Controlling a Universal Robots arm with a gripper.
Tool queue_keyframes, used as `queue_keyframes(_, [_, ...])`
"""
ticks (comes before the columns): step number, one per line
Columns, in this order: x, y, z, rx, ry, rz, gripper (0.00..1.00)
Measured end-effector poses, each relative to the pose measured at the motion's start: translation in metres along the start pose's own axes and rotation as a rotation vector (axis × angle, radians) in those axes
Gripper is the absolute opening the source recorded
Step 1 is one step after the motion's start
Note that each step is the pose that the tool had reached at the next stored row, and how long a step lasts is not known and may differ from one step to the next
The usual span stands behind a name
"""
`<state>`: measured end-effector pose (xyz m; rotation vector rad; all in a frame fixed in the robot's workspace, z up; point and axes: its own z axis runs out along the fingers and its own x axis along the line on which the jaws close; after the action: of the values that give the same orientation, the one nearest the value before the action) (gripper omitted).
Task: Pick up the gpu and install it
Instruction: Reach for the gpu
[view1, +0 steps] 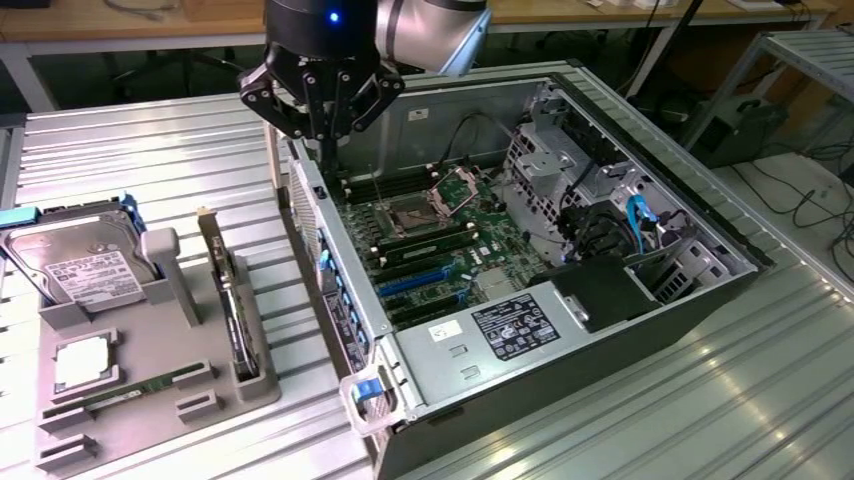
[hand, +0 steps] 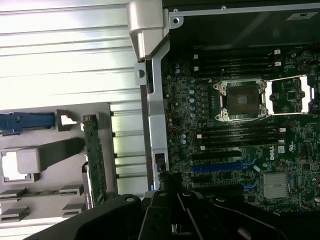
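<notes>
The gpu (view1: 238, 300) stands on its long edge in a slot of the grey holder tray (view1: 160, 405), at the exterior view's left of the open computer case (view1: 694, 225). In the wrist view the gpu (hand: 94, 160) shows as a narrow card beside the case wall. My gripper (view1: 320, 148) hangs above the case's rear left edge, up and to the right of the card and well apart from it. Its fingers are shut with nothing between them. The gripper (hand: 167, 191) shows dark in the wrist view, over the case wall. The motherboard (view1: 427, 240) lies exposed, with blue expansion slots (view1: 414, 282).
The tray also carries a silver hard drive (view1: 87, 262), a green memory stick (view1: 127, 392) and a small square chip (view1: 83, 360). The case's blue latch (view1: 367, 392) juts out at its near corner. The ribbed metal table (view1: 160, 150) surrounds both.
</notes>
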<state>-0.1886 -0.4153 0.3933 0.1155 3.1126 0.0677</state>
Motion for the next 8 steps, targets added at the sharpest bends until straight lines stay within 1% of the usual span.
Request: queue_keyframes(8, [0.0032, -0.0033, -0.0002, 0.0000, 0.0000, 0.000, 0.11])
